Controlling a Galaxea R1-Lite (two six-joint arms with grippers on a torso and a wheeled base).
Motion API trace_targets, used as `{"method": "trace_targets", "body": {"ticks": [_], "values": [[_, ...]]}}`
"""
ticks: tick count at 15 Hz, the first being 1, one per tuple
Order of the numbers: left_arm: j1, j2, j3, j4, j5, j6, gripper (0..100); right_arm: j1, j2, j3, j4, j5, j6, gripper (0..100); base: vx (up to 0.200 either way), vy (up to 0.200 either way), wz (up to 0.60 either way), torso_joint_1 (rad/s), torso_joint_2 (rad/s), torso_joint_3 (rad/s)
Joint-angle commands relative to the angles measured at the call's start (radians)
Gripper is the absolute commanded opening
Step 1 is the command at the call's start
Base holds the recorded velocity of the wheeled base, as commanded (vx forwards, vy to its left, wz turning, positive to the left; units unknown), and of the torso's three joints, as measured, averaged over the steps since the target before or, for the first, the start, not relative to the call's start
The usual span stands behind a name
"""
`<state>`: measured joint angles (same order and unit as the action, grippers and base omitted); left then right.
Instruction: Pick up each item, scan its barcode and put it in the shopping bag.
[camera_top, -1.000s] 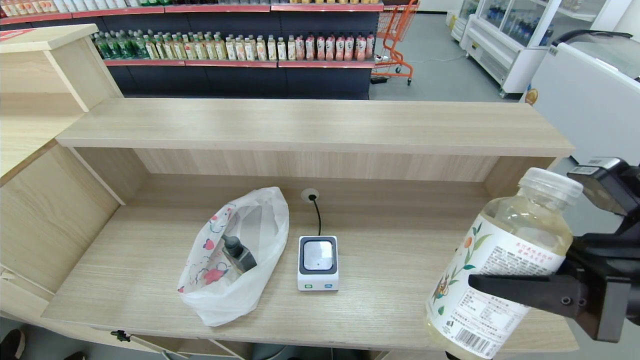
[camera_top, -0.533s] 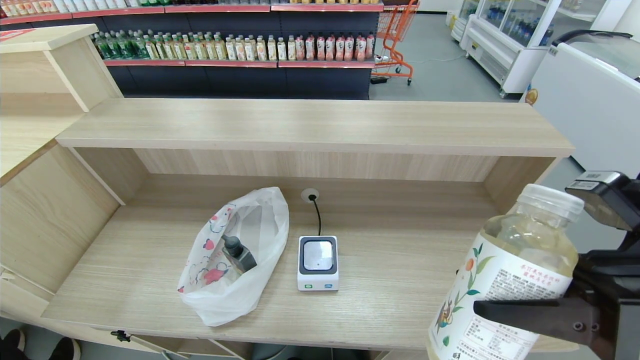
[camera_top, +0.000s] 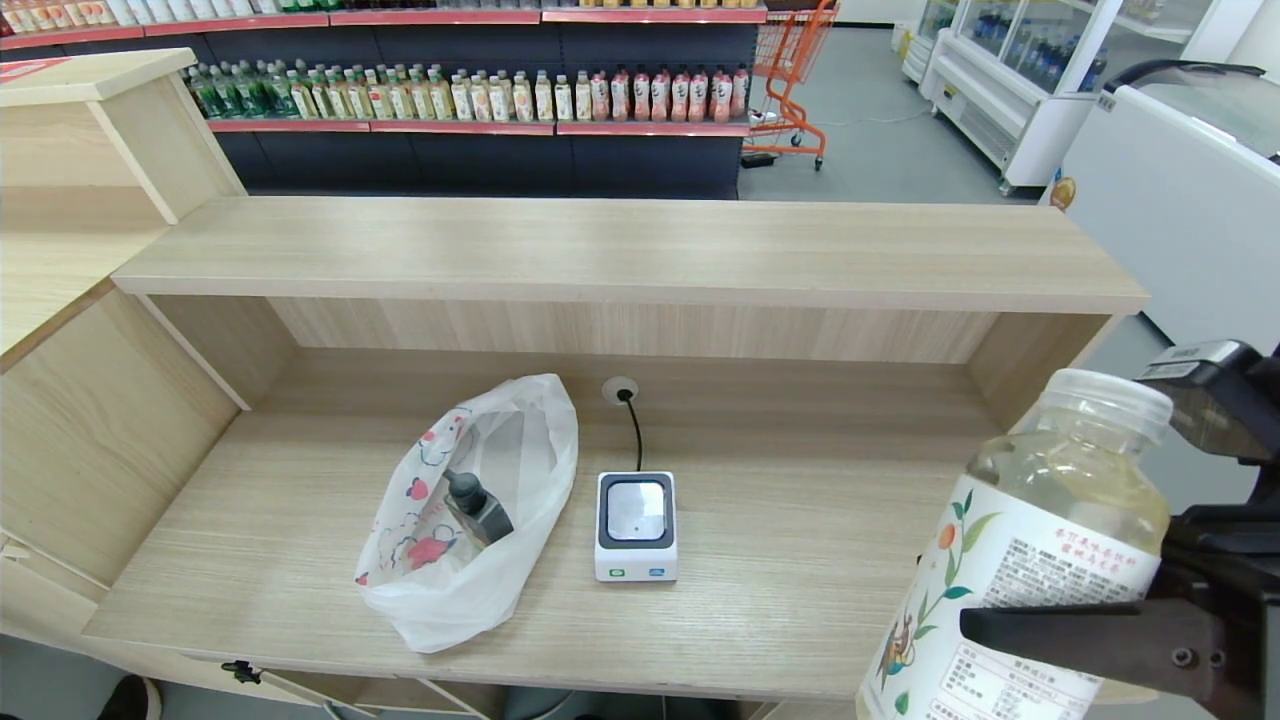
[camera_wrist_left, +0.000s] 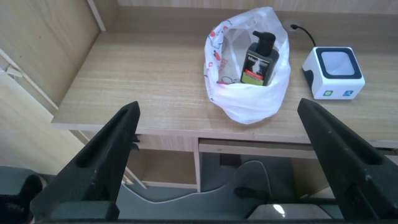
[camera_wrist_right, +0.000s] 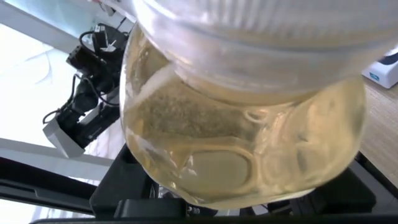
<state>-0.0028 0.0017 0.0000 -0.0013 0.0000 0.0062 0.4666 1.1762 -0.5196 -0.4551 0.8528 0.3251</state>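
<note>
Clamped in the right gripper (camera_top: 1050, 610) — pale drink bottle (camera_top: 1050, 500), cap up, slightly tilted, above the right end of the counter (camera_top: 800, 520); off to its left, mid-counter, the barcode scanner (camera_top: 636, 525), shopping bag (camera_top: 470, 590) just beyond; left gripper (camera_wrist_left: 217, 152) spread wide, nearer the bag.

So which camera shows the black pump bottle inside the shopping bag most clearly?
The left wrist view: it looks into the open shopping bag and shows the pump bottle nearly whole, label included. The head view gives its pump and dark shoulder, the rest veiled by plastic.
</note>
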Motion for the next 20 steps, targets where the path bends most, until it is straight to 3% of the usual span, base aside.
{"method": "trace_targets", "body": {"ticks": [1,4,8,10,13,16,20], "values": [[0.000,0.000,0.000,0.000,0.000,0.000,100,0.001,0.005,0.000,-0.002,0.000,-0.001,0,0.000,0.000,0.00,0.000,0.00,0.000],[0.001,0.000,0.000,0.000,0.000,0.000,100,0.000,0.003,0.003,-0.002,-0.014,-0.044,0,0.000,0.000,0.00,0.000,0.00,0.000],[0.001,0.000,0.000,0.000,0.000,0.000,100,-0.092,0.053,0.010,-0.025,-0.233,-0.518,0,0.000,0.000,0.00,0.000,0.00,0.000],[0.000,0.000,0.000,0.000,0.000,0.000,100,-0.197,0.155,0.044,-0.231,-0.258,-0.762,0,0.000,0.000,0.00,0.000,0.00,0.000],[0.000,0.000,0.000,0.000,0.000,0.000,100,-0.255,0.300,0.112,-0.568,-0.261,-0.969,0,0.000,0.000,0.00,0.000,0.00,0.000],[0.000,0.000,0.000,0.000,0.000,0.000,100,-0.244,0.402,0.127,-0.812,-0.242,-1.028,0,0.000,0.000,0.00,0.000,0.00,0.000],[0.000,0.000,0.000,0.000,0.000,0.000,100,-0.246,0.467,0.179,-0.959,-0.198,-1.077,0,0.000,0.000,0.00,0.000,0.00,0.000]]}}
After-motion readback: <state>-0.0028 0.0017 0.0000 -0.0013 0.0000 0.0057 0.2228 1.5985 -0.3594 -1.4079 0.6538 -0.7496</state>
